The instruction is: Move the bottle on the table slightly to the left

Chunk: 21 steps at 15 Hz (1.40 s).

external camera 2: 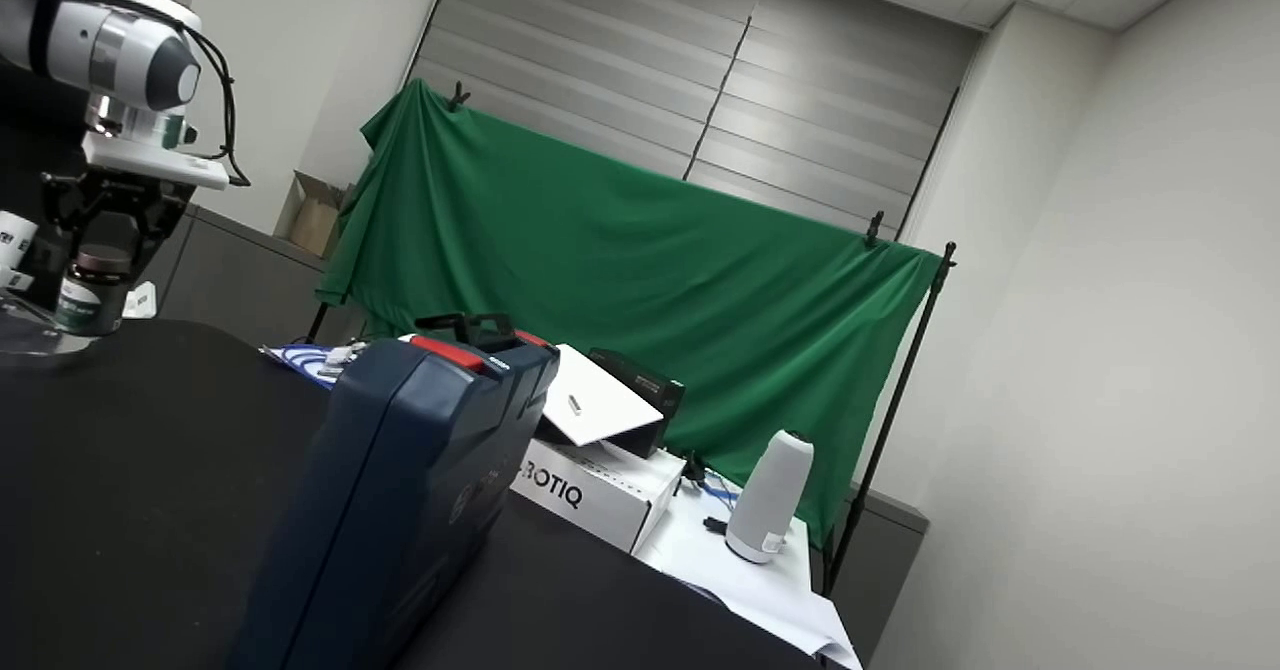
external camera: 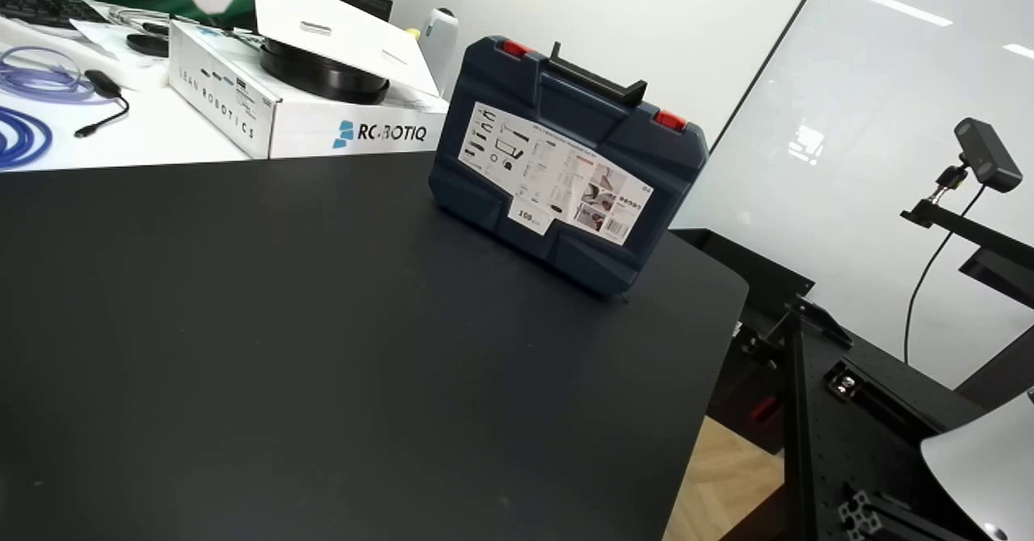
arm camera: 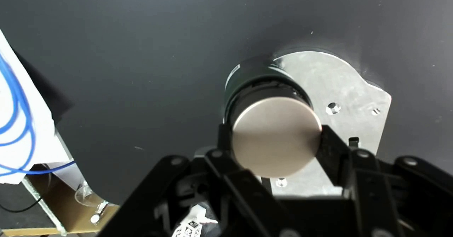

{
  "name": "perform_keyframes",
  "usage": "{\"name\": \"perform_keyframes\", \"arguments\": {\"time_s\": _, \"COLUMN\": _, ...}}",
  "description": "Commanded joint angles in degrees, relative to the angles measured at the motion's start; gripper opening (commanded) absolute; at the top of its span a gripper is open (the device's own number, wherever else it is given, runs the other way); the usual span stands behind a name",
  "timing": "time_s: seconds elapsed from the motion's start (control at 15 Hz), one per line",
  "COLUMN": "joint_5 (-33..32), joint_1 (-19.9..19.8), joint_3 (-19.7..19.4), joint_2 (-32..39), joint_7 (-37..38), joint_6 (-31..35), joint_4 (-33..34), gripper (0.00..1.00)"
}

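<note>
The bottle (arm camera: 272, 120) shows in the wrist view from above, its round cap top pale brown in this light. My gripper (arm camera: 274, 134) has one finger against each side of the cap and is shut on it. In an exterior view the bottle (external camera 2: 82, 302), with its dark cap and green label, is upright between the fingers of my gripper (external camera 2: 103, 258) at the far left. I cannot tell whether its base touches the surface below. The table (external camera: 323, 347) is matte black. The bottle and the gripper's fingers are out of view in an exterior view.
A flat metal plate (arm camera: 354, 88) lies on the table under and beside the bottle. A dark blue tool case (external camera: 557, 161) stands on the table, also in an exterior view (external camera 2: 400, 470). White Robotiq box (external camera: 355, 129) and blue cables (arm camera: 21, 123) lie beyond the table's edge.
</note>
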Motion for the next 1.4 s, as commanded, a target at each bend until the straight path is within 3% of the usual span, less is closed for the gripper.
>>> {"name": "perform_keyframes", "arguments": {"time_s": 0.0, "joint_5": 1.4, "joint_1": 0.7, "joint_3": 0.9, "joint_2": 4.9, "joint_7": -1.9, "joint_6": -4.4, "joint_4": 7.9, "gripper": 0.36}}
{"name": "perform_keyframes", "arguments": {"time_s": 0.67, "joint_5": 4.6, "joint_1": 1.6, "joint_3": 1.2, "joint_2": 11.3, "joint_7": -4.2, "joint_6": -9.4, "joint_4": 17.5, "gripper": 0.36}}
{"name": "perform_keyframes", "arguments": {"time_s": 0.73, "joint_5": 4.6, "joint_1": 1.8, "joint_3": 1.0, "joint_2": 11.6, "joint_7": -3.9, "joint_6": -9.8, "joint_4": 18.1, "gripper": 0.86}}
{"name": "perform_keyframes", "arguments": {"time_s": 1.0, "joint_5": 5.1, "joint_1": 2.3, "joint_3": 0.9, "joint_2": 12.5, "joint_7": -4.0, "joint_6": -11.0, "joint_4": 20.3, "gripper": 1.0}}
{"name": "perform_keyframes", "arguments": {"time_s": 1.33, "joint_5": 3.8, "joint_1": 3.2, "joint_3": 0.5, "joint_2": 11.4, "joint_7": -3.3, "joint_6": -10.7, "joint_4": 21.1, "gripper": 1.0}}
